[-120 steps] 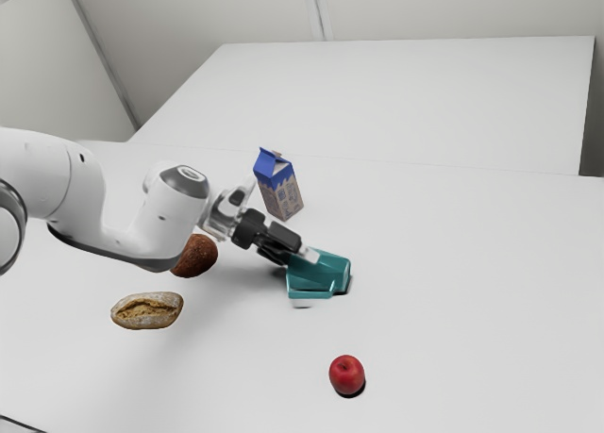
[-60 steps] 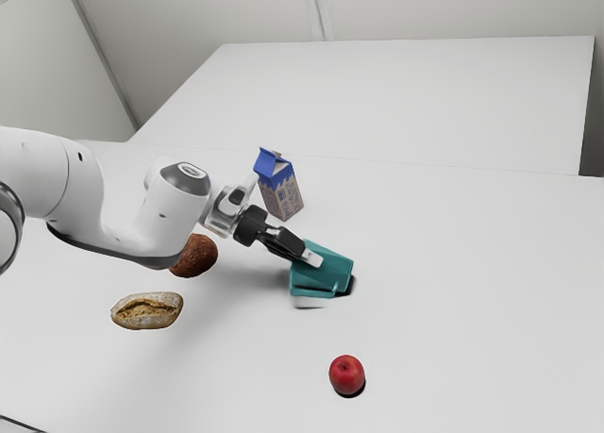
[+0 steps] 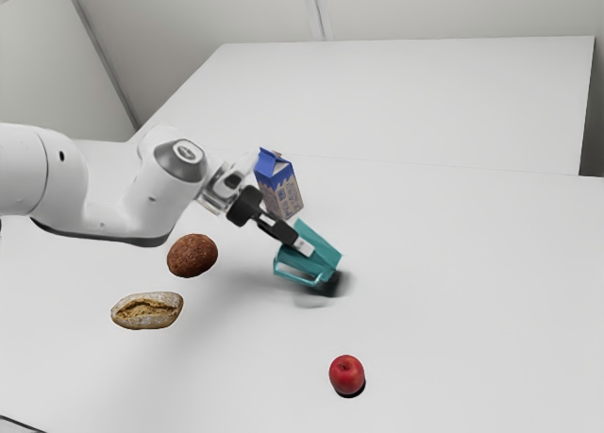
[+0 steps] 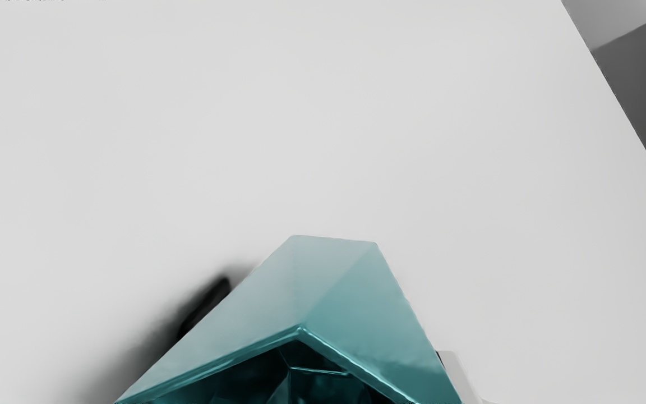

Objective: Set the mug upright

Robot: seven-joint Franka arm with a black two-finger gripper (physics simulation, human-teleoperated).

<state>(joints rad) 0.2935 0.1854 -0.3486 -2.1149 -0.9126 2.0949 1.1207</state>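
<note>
The teal mug leans at a slant in the exterior view, its handle toward the exterior view's lower left and its lower end close over a dark shadow; whether it touches the table I cannot tell. My gripper is shut on the mug near its rim. In the wrist view the mug shows its outer walls and part of its dark inside, with the gripper at its rim. One pale fingertip lies against the mug's side; the other is hidden.
A milk carton stands just behind my hand. A brown round bread and a split loaf lie toward the exterior view's left, and a red apple sits nearer the camera on the white table.
My hand has risen and drawn back slightly toward the exterior view's left. The mug has come up with it, tipping from lying on its side to a steeper slant.
</note>
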